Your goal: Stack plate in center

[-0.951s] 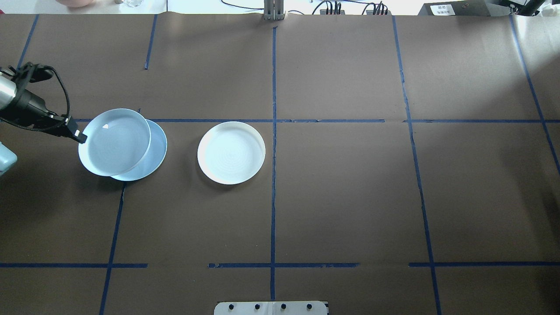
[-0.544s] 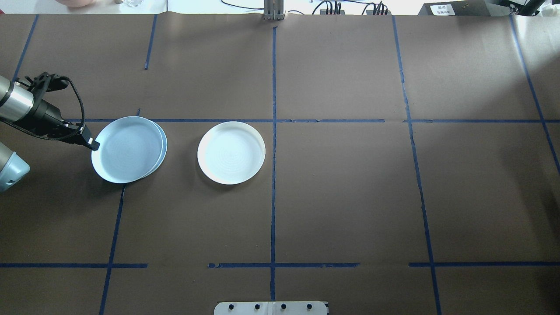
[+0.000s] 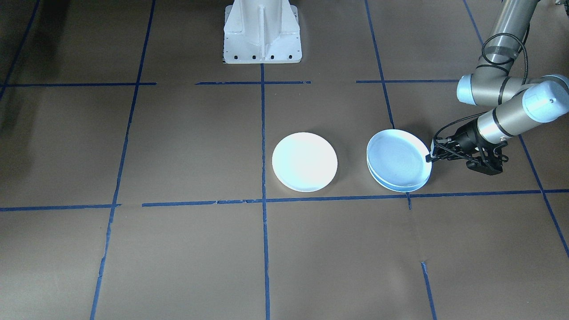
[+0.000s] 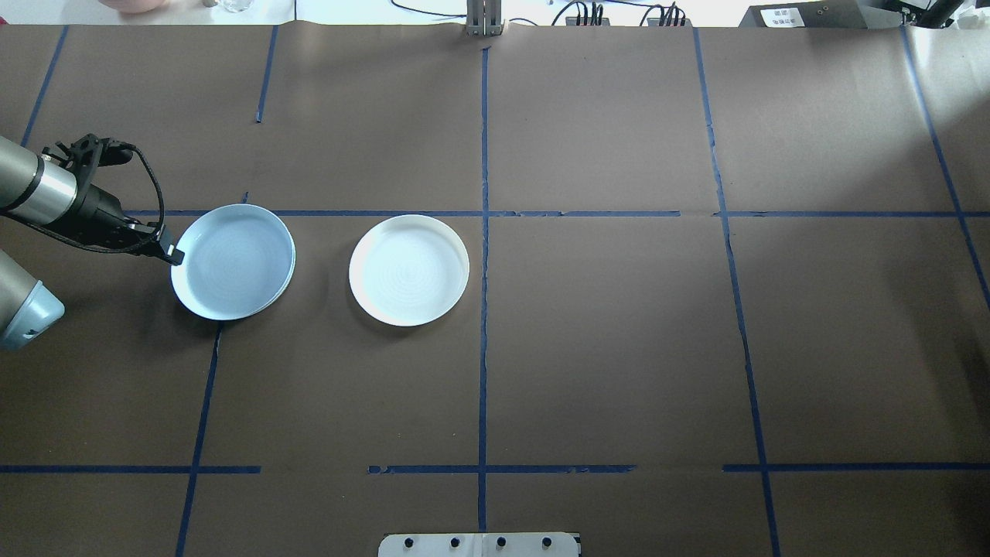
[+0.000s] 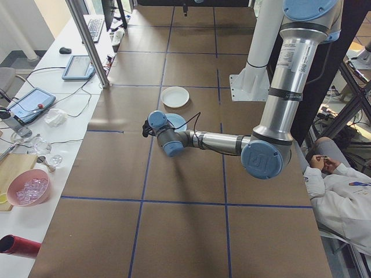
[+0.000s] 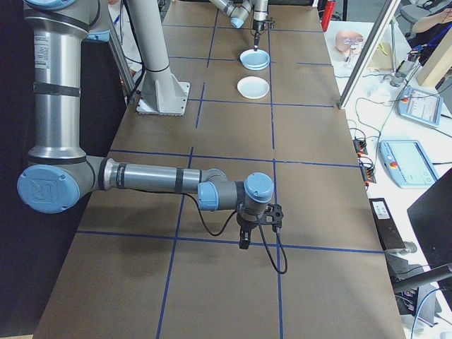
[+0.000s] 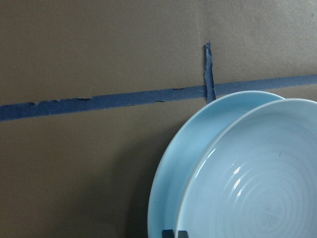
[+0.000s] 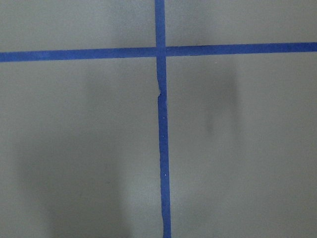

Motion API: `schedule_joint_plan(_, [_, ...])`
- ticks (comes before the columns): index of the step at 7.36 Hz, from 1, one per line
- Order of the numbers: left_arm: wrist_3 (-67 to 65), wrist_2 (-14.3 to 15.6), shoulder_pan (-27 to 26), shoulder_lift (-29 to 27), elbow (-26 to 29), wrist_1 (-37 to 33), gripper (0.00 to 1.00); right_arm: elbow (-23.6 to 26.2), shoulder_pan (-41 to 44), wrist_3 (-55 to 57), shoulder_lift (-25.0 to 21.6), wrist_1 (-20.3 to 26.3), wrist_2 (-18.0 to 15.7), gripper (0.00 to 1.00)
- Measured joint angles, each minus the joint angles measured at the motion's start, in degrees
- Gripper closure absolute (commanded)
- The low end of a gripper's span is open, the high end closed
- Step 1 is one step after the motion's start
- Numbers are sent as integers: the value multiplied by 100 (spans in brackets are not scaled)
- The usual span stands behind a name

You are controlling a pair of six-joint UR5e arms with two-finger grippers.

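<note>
Jaws of the left gripper (image 4: 172, 255) pinch the left rim of the upper blue plate (image 4: 232, 259), closed down to the rim's thickness. In the left wrist view the fingertips (image 7: 175, 233) show only as a dark sliver at the bottom edge, on that rim. The upper plate sits face up and nearly level on the lower blue plate (image 7: 173, 163), offset so a crescent of the lower one shows. The round plates have no long axis. This pair lies in the left-centre of the overhead view, just below a horizontal blue tape line (image 4: 387, 213). The white plate (image 4: 408, 269) sits near to their right, apart, with bare brown table (image 4: 619, 348) beyond. The right gripper (image 6: 244, 240) hangs over a tape cross, well apart; its jaw state cannot be told.
</note>
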Motion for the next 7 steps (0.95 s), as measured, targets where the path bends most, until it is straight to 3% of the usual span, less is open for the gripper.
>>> schedule_joint_plan(2, [0,20,-18,5,-6,-1,100,0,0,0,2,0,0,0])
schedule_joint_plan(3, [-4,22,-20,6,-6,1,22,0,-2,0,4,0,0,0])
schedule_joint_plan(4, [-6,22,-24,6,-6,7,0,0,-3,0,6,0,0,0])
schedule_joint_plan(7, [-99,25,-19,-37,-32,26,0,0,0,0,4,0,0,0])
